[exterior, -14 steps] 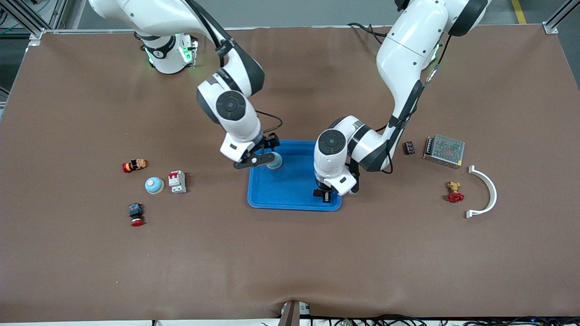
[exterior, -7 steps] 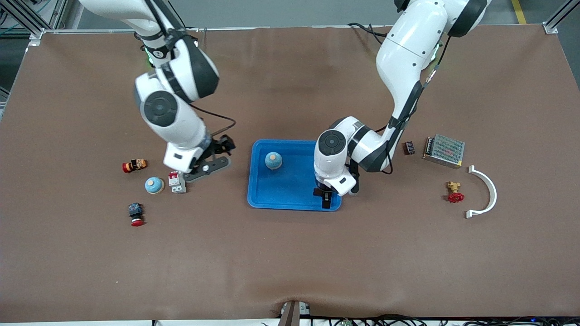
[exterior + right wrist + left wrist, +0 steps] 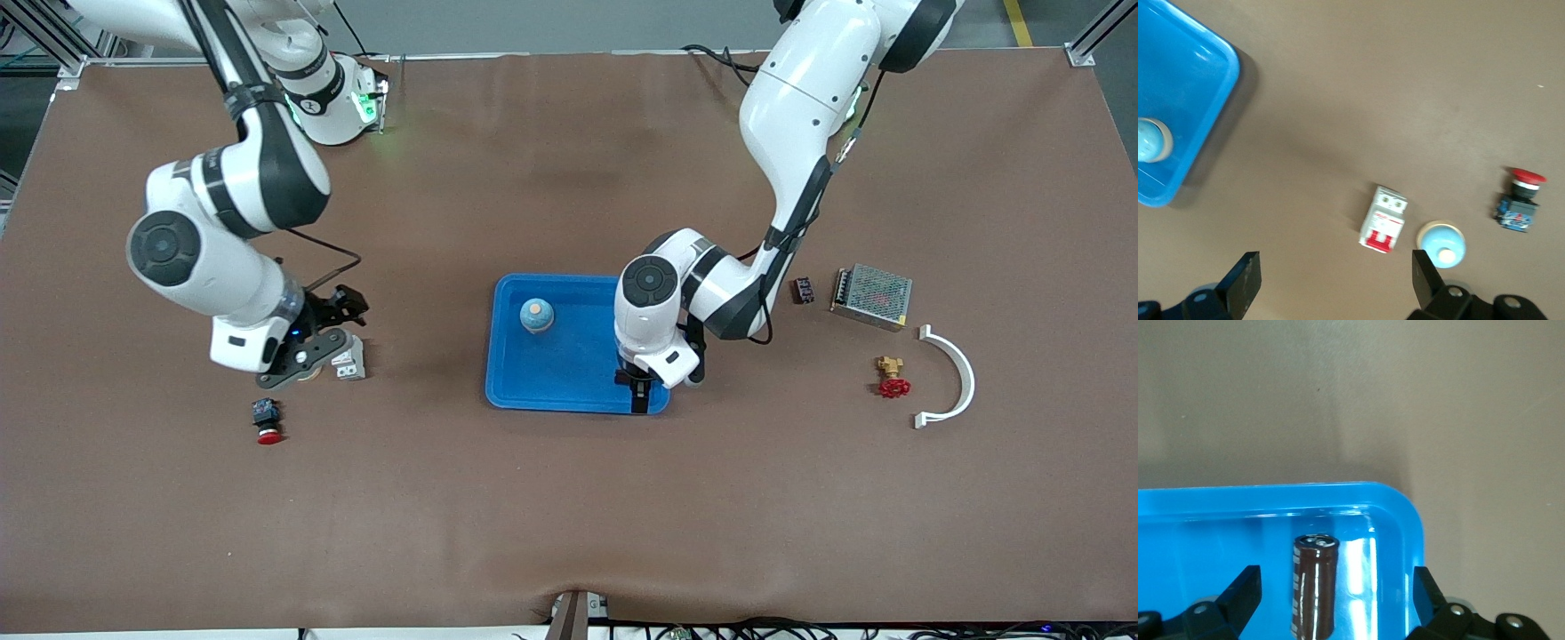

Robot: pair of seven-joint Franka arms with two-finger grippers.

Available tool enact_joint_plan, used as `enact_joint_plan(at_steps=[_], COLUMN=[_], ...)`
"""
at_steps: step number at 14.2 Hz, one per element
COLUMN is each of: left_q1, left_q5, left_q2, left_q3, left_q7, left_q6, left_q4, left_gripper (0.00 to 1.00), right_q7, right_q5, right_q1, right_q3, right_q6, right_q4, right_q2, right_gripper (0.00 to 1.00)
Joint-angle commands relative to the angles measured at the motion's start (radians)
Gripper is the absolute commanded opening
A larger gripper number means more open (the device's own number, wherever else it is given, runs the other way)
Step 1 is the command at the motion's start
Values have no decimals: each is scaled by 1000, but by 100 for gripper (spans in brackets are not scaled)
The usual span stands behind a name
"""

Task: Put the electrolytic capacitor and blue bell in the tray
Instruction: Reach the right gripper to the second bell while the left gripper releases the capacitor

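In the tray (image 3: 569, 373): one bell (image 3: 536, 315), one capacitor (image 3: 1315, 583). Outside, one more bell (image 3: 1441, 244), under right gripper (image 3: 322, 342), fingers spread. Left gripper (image 3: 638, 391) over capacitor, fingers apart, empty.

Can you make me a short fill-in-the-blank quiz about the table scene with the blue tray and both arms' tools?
1. The brown capacitor lies inside the blue ____, between the open fingers of the left tool.
2. One blue bell sits in the tray; a second blue bell rests on the ____ beside the white circuit breaker.
3. The right tool hangs over the circuit breaker with its fingers ____.

Missing words: tray; table; open
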Motion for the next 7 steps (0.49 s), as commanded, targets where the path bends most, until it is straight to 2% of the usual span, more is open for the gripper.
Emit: enact_joint_plan(at_steps=[1,7], left_q1=[6,61], left_q5=[13,8], left_q2=[-28,-53], left_q3=[-1,-7], left_q7=[47,227], left_q6=[-44,-93], left_q4=[9,6], left_gripper=[100,100], right_q7=[-107,-217], right_q5=[-14,-53], right_q1=[-72,-158], right_q3=[17,17], right_q6=[-6,4], right_q4=[1,18], right_q2=[1,57], right_gripper=[100,100])
